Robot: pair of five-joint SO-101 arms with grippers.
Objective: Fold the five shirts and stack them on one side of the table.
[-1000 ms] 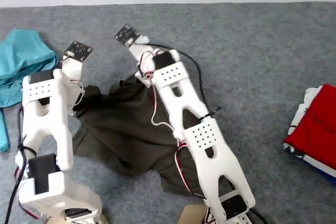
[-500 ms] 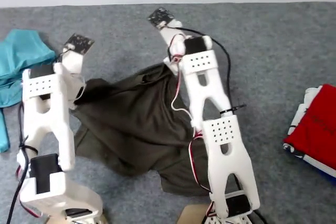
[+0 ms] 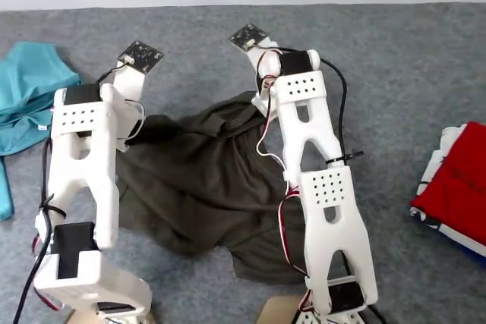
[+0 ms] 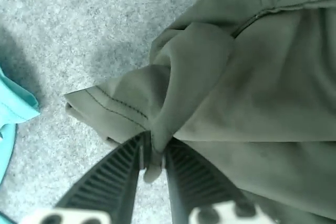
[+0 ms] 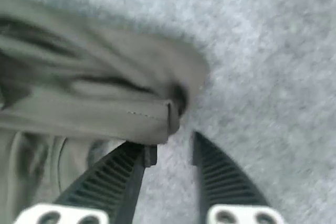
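Note:
A crumpled olive shirt (image 3: 201,180) lies on the grey carpet between my two arms. My left gripper (image 4: 153,153) is shut on a folded edge of the olive shirt (image 4: 236,93) at its left side. At the shirt's far right corner my right gripper (image 5: 172,150) stands open, with grey carpet between its fingers and the shirt's hem (image 5: 157,114) just past the tips. A teal shirt (image 3: 30,96) lies bunched at the far left. A folded red shirt (image 3: 459,180) tops a small stack at the right edge.
The grey carpet (image 3: 395,73) covers the whole table, with open room behind and to the right of the olive shirt. A corner of the teal shirt (image 4: 13,111) lies close to my left gripper. Both arm bases stand at the near edge.
My right arm swung right and away, drawing the shirt's far corner out, and the shirt lies wider. My left arm shifted a little to the right with its hold on the shirt.

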